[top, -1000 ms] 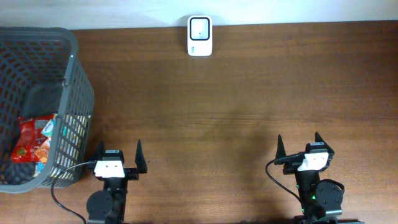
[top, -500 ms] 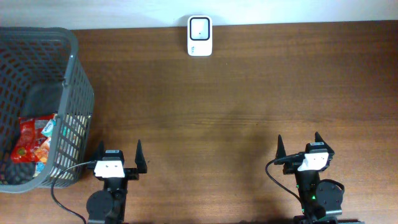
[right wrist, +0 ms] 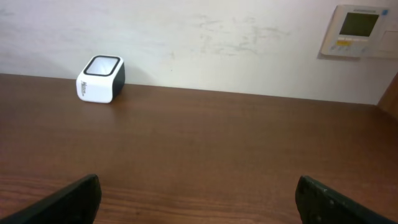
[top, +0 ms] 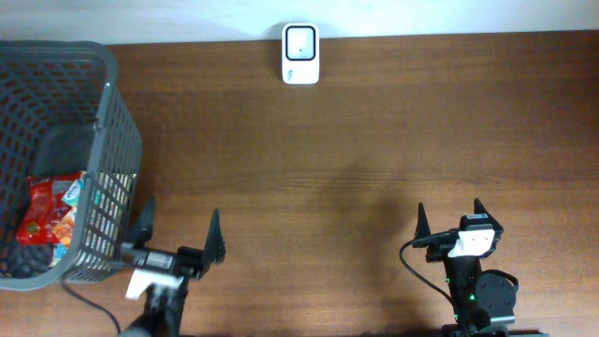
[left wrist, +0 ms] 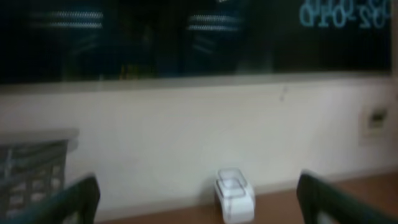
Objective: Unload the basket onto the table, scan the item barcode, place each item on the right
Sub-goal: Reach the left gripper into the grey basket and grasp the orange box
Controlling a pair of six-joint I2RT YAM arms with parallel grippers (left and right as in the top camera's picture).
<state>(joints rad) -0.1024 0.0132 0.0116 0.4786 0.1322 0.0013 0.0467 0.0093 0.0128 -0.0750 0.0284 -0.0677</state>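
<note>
1. Your left end effector (top: 181, 223) is hanging at the near edge of the tabletop (top: 374, 131), just beside the near corner of the basket (top: 113, 89). Its jaws are standing wide and holding nothing.
2. Your right end effector (top: 449, 217) is waiting along the near edge toward the right corner, equally wide and empty.
3. Your item, a red snack packet (top: 45, 211), is lying on the basket floor at the tabletop's left edge, and no finger is touching it.
4. Your scanner (top: 300, 42) is sitting at the middle of the far edge, well apart from the packet.
5. You are looking at a task that is only just getting under way. Lifting the packet out, carrying it to the scanner and presenting its barcode are all remaining.
6. You are not getting any view of the barcode from these cameras, so you may be needing to turn the packet once it is out.
</note>
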